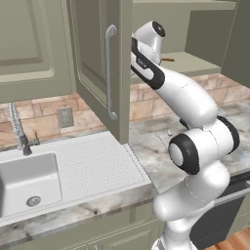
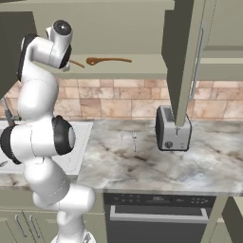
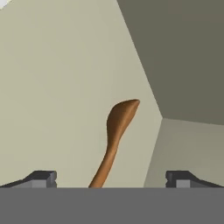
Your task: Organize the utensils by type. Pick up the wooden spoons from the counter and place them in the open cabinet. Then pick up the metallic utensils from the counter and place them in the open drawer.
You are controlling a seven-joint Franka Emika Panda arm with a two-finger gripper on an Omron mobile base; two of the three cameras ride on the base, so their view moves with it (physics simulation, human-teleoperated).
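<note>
The fingers (image 3: 111, 179) stand spread to their full width inside the open cupboard and grip nothing. A wooden spoon (image 3: 114, 140) lies flat on the cupboard shelf (image 3: 52, 87) directly between the two tips, apart from both; its long axis runs straight out from the hand, handle end nearest the fingers and bowl end pointing toward the back corner of the cupboard. From the right side a second wooden spoon (image 2: 107, 60) is seen lying lengthwise along the same shelf (image 2: 142, 66), just beyond the hand, with the end of the first one poking out beside the wrist. Judged from this, both spoons are already up in the cupboard, and that half of the job looks complete. The two thin metal pieces (image 2: 128, 138) remain on the tabletop (image 2: 142, 161), side by side and roughly parallel, well below the fingers and off toward the toaster (image 2: 172, 128). Their long axes run roughly from the front edge toward the tiled wall (image 2: 118, 102). The coming move therefore turns on a downward reach: the hand must clear the shelf without dragging the spoon beneath it, then descend to the cutlery. The drawer itself cannot be made out from where I stand.
</note>
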